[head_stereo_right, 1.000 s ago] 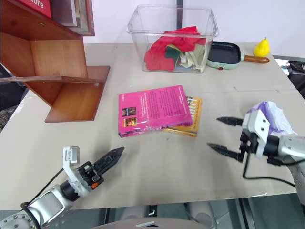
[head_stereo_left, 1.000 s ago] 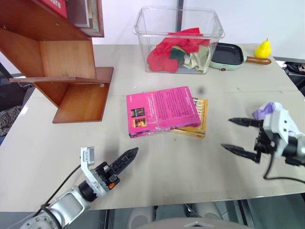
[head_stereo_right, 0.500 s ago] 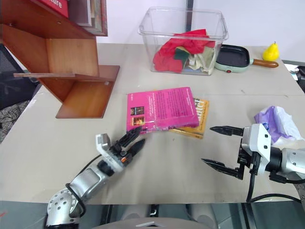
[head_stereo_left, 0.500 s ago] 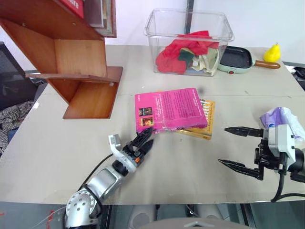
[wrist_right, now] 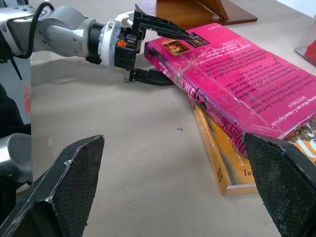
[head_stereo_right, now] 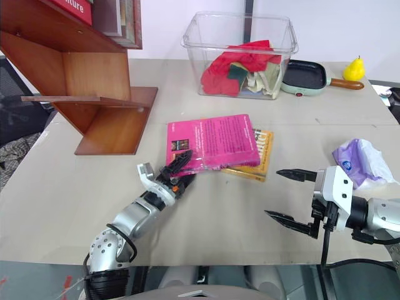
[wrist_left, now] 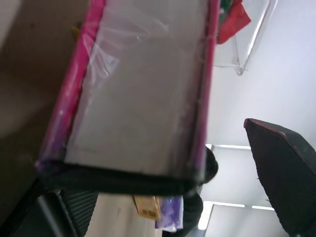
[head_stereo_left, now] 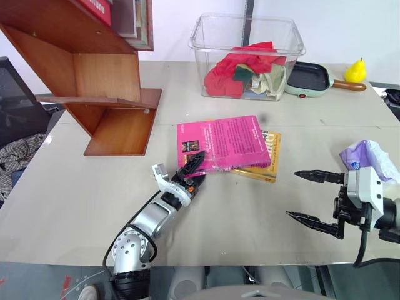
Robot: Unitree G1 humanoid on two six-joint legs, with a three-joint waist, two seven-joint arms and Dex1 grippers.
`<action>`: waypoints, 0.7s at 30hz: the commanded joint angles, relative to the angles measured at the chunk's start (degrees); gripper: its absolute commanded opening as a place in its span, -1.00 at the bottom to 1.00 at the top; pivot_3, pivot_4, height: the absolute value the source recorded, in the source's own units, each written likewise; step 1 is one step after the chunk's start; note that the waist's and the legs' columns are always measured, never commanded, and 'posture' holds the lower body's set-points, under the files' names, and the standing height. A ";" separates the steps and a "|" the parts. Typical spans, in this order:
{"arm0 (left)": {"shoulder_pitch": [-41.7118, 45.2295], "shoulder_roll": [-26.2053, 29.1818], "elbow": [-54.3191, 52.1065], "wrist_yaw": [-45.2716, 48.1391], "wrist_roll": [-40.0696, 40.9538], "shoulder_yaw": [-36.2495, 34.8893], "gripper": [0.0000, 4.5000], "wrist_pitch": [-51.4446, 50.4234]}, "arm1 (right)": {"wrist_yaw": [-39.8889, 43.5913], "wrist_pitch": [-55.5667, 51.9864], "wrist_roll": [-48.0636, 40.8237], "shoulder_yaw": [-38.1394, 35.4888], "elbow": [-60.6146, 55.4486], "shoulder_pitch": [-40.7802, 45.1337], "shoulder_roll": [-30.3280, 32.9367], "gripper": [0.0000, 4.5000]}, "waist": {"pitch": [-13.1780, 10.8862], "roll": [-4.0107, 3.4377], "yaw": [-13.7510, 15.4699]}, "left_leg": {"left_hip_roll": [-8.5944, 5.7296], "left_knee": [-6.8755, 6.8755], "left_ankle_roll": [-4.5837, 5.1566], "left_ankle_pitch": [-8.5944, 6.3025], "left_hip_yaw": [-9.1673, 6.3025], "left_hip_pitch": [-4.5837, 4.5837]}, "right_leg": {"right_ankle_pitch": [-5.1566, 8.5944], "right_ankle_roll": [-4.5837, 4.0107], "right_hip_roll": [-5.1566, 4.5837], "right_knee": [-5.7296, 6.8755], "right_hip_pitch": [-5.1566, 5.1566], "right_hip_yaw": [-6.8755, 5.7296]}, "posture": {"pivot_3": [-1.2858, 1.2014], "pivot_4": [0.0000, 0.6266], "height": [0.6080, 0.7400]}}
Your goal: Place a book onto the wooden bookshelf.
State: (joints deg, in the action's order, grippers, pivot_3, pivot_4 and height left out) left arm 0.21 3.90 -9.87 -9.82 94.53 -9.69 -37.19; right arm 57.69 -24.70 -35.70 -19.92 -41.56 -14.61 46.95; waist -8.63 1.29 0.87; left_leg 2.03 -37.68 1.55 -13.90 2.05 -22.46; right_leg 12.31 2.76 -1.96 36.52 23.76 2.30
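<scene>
Straddling the book's (head_stereo_left: 223, 143) near corner, left gripper (head_stereo_left: 195, 167) fingers (wrist_right: 160, 25) spread

You have a clear bin (head_stereo_left: 247, 37) of cloths (head_stereo_left: 240, 70) at the table's (head_stereo_left: 75, 187) far side, green pan (head_stereo_left: 308, 76), yellow pear (head_stereo_left: 357, 69), purple bag (head_stereo_left: 369, 156), yellow-orange book (head_stereo_left: 265, 167).

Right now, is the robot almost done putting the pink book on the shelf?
Not yet. The book lies on the table, on top of a yellow book, so nothing is shelved. In hand: the left gripper has one open finger above and one below the book's near corner, not closed. The right gripper hangs open, apart. Left: grip, lift and carry it to the wooden bookshelf.
</scene>
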 commanded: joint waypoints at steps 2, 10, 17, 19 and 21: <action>1.52 -2.54 4.38 -0.59 -3.28 -2.30 1.00 2.86 | -0.28 0.95 0.36 0.27 -1.31 -0.05 0.73 0.97 | 0.04 -0.07 -0.02 | -0.04 0.00 0.00 0.00 -0.07 0.04 | 0.00 0.00 0.00 0.00 -0.04 0.00 | 0.03 -0.52 1.00; 1.76 -3.86 5.86 0.36 -4.04 -5.55 0.01 2.31 | 0.04 1.41 1.47 2.31 0.85 2.74 1.20 1.00 | 0.09 -0.16 -0.22 | -0.51 0.01 -0.24 -0.14 -0.86 0.25 | 0.00 0.00 0.00 0.00 -0.20 -0.07 | 0.03 -0.52 1.00; 0.13 4.57 3.51 6.38 -4.17 -9.47 -0.92 -1.81 | 0.39 2.70 2.82 5.42 3.08 4.86 0.76 1.00 | 0.06 -0.13 -1.45 | -0.59 0.12 -0.17 -0.10 -1.09 0.31 | 0.01 0.00 0.02 0.00 -0.21 -0.05 | 0.03 -0.52 1.00; 0.21 8.40 1.55 9.97 -3.80 -11.03 -0.92 -2.83 | 0.32 3.04 3.08 6.48 3.90 5.94 0.50 1.00 | -0.16 0.23 -2.01 | -0.59 0.29 -0.03 -0.02 -1.09 0.33 | 0.01 -0.01 0.06 -0.01 -0.15 0.01 | 0.03 -0.52 1.00; 1.28 12.58 -0.42 13.22 -4.61 -13.62 -0.92 -2.15 | 0.69 3.66 3.48 7.44 5.12 6.94 0.36 1.00 | -0.29 0.45 -1.99 | -0.51 0.35 -0.03 -0.02 -1.14 0.29 | 0.03 -0.05 0.13 -0.06 -0.11 -0.02 | 0.03 -0.52 1.00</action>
State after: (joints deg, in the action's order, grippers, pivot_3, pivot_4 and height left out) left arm 1.13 13.89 -7.51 1.07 91.47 -20.10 -40.04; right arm 58.17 -22.42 -32.20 -12.69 -36.49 -8.69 47.51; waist -8.93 1.74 -1.13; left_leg 1.54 -37.32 1.53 -13.92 0.88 -22.30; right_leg 12.35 2.70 -1.84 36.38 23.73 2.24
